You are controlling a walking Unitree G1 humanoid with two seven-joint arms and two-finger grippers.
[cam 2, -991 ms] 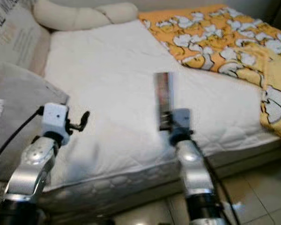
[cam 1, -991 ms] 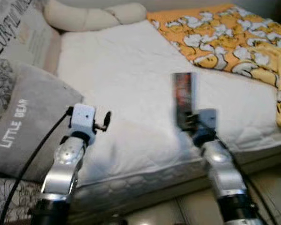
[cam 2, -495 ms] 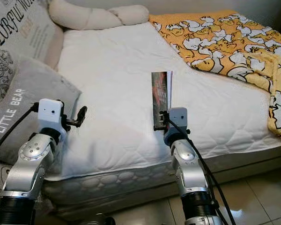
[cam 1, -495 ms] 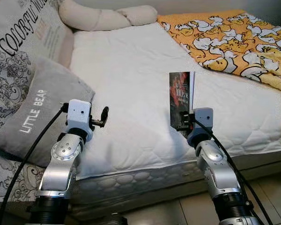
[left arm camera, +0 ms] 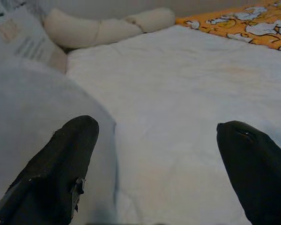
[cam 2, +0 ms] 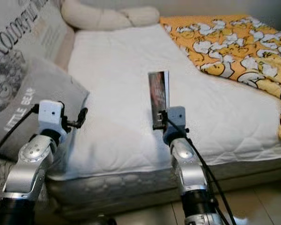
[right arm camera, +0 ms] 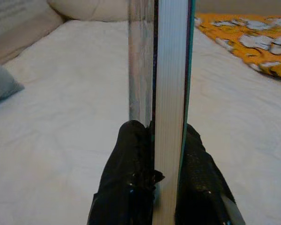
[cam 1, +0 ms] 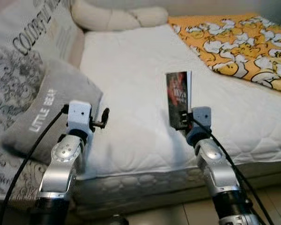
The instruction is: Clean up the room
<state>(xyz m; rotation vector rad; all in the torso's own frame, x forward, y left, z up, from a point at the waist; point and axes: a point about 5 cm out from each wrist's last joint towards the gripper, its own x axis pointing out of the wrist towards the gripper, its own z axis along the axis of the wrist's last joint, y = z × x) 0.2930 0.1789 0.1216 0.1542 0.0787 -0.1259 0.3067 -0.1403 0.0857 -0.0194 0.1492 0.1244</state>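
Note:
My right gripper (cam 1: 181, 120) is shut on a book (cam 1: 178, 99) with a dark red cover, held upright above the white mattress (cam 1: 136, 84) near its front edge. The right wrist view looks at the book's white page edge (right arm camera: 168, 84), pinched between the two black fingers (right arm camera: 131, 168). My left gripper (cam 1: 104, 118) hangs open with nothing between its fingers (left arm camera: 61, 168), just in front of the grey "LITTLE BEAR" pillow (cam 1: 49, 110).
A large patterned pillow (cam 1: 23, 51) leans at the left. A cream bolster (cam 1: 117, 16) lies at the head of the bed. An orange blanket with a duck print (cam 1: 239, 44) covers the far right. Tiled floor (cam 1: 178, 215) runs below the bed's front edge.
The whole picture has shifted and sharpened, so the camera has moved. The right gripper still holds the book upright; the left gripper stays open in the same pose.

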